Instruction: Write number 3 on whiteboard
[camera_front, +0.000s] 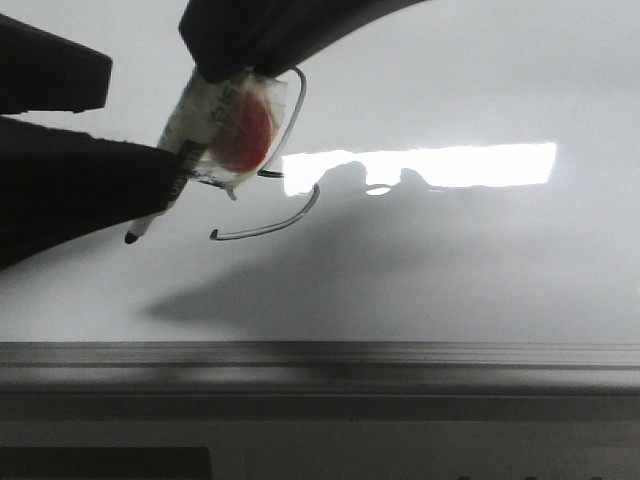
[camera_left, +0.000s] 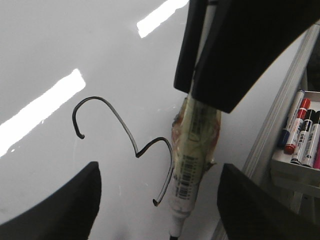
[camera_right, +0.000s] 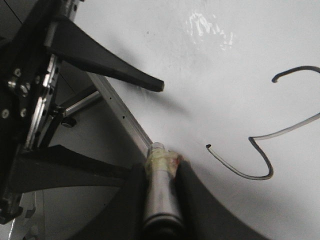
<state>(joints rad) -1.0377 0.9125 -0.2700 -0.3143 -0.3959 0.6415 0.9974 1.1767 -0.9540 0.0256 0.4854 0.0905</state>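
Note:
The number 3 (camera_front: 272, 229) is drawn in thin black line on the whiteboard (camera_front: 450, 280), and also shows in the wrist views as the number 3 (camera_left: 136, 153) and the number 3 (camera_right: 250, 139). My right gripper (camera_front: 235, 65) comes in from above, shut on a taped marker (camera_front: 215, 125) with a red patch. The marker's black tip (camera_front: 131, 238) points down-left, just left of the digit's lower tail, and its shadow falls apart from it. My left gripper (camera_front: 145, 120) is open at the left, its fingers (camera_left: 75, 210) on either side of the marker (camera_left: 192, 150). The right gripper (camera_right: 161, 175) clamps the marker barrel (camera_right: 160, 200).
A grey metal frame strip (camera_front: 320, 355) edges the board on the near side. A tray of several spare markers (camera_left: 300, 130) sits just beyond the frame. A bright rectangular light reflection (camera_front: 440, 165) lies on the board right of the digit.

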